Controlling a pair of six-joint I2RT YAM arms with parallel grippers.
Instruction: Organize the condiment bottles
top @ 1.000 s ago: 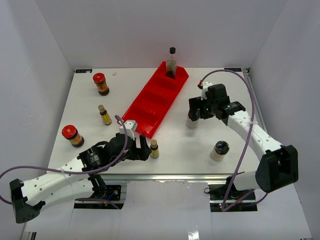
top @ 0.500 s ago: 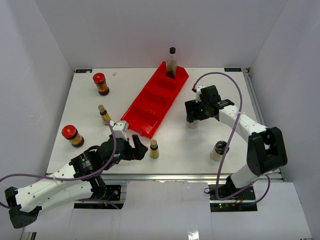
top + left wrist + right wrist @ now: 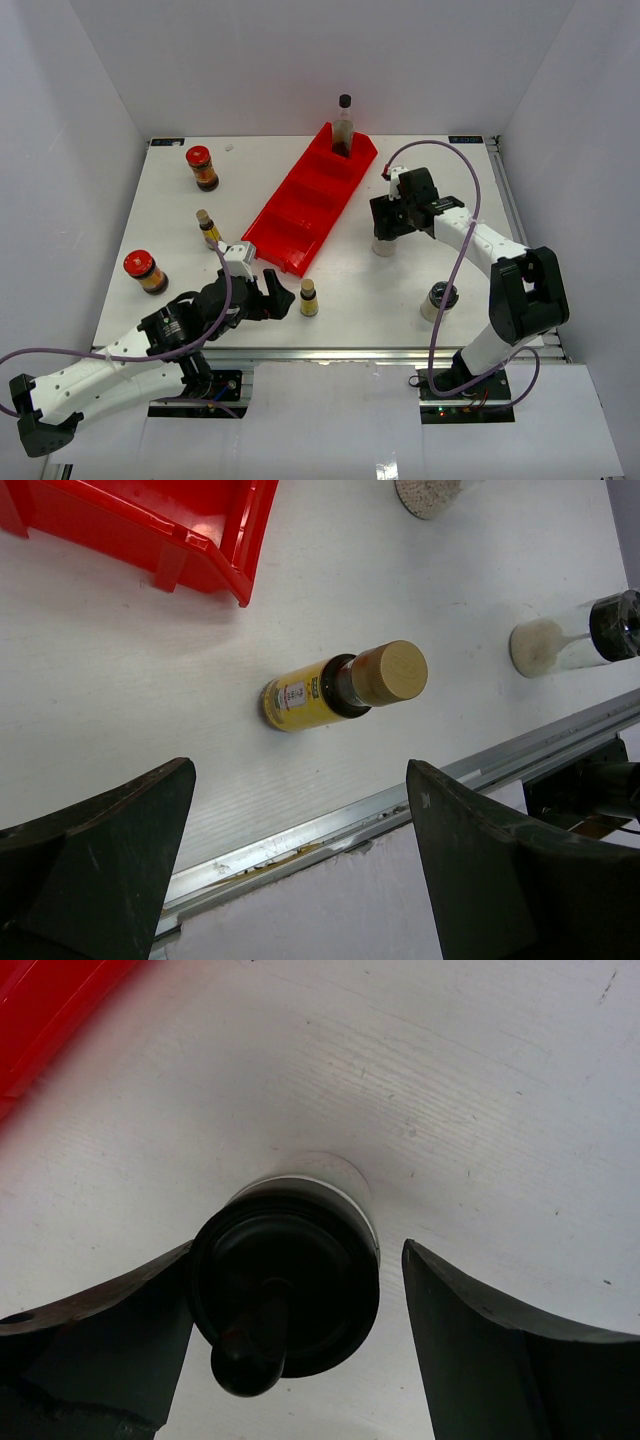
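Observation:
My right gripper [image 3: 386, 222] is open around a pale black-capped shaker [image 3: 382, 245]. In the right wrist view its cap [image 3: 285, 1295] touches the left finger, with a gap to the right finger [image 3: 500, 1340]. My left gripper [image 3: 275, 300] is open and empty, just left of a slim yellow-labelled bottle [image 3: 309, 298], which stands ahead of the jaws [image 3: 330, 687]. A second shaker [image 3: 437, 300] stands front right. Another yellow bottle [image 3: 208, 229] and two red-lidded jars [image 3: 201, 167] [image 3: 145, 271] stand on the left. The tall clear bottle [image 3: 343, 125] stands in the tray's far compartment.
The long red tray [image 3: 300, 210] lies diagonally mid-table; its near corner [image 3: 200, 550] is close to the left gripper. The table's metal front edge [image 3: 330, 830] runs just below the left jaws. White walls enclose the table.
My left gripper has drawn back a little to the left, away from the yellow bottle. My right arm has swung its elbow in, and its gripper has settled over the shaker.

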